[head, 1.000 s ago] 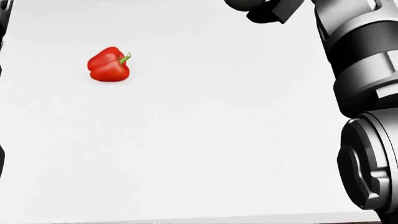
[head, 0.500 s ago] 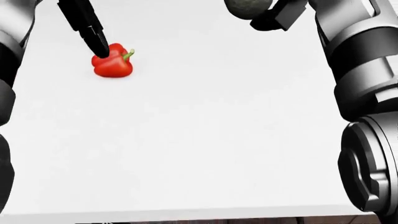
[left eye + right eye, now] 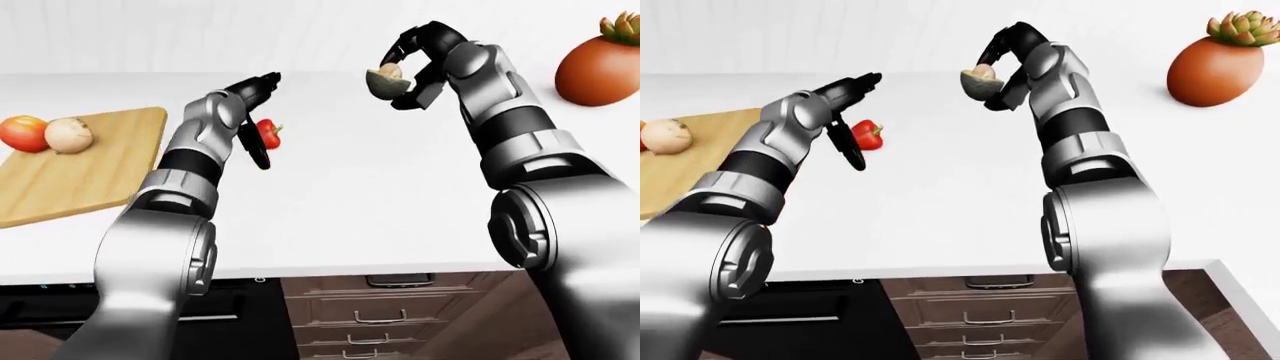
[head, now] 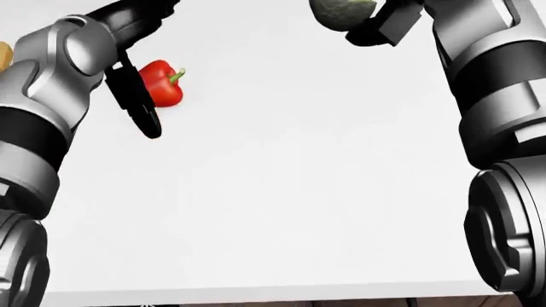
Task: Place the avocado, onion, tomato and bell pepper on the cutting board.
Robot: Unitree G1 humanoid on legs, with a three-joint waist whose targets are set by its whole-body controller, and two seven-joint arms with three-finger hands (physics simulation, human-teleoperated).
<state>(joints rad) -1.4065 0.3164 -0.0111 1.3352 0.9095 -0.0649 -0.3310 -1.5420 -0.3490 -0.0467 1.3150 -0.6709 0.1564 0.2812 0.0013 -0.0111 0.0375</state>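
My left robot hand (image 3: 255, 112) has just swung in over the worktop (image 3: 380, 195) to the bell pepper (image 3: 268, 133), fingers spread about it, not closed. My right robot hand (image 3: 410, 64) pinches the avocado (image 3: 388, 81) aloft. Tomato (image 3: 22, 133) and onion (image 3: 68, 135) already sit on the cutting board (image 3: 90, 169).

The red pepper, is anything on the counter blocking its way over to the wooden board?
Nothing visible does. The bell pepper sits beside the left hand, and bare white counter lies between it and the cutting board.
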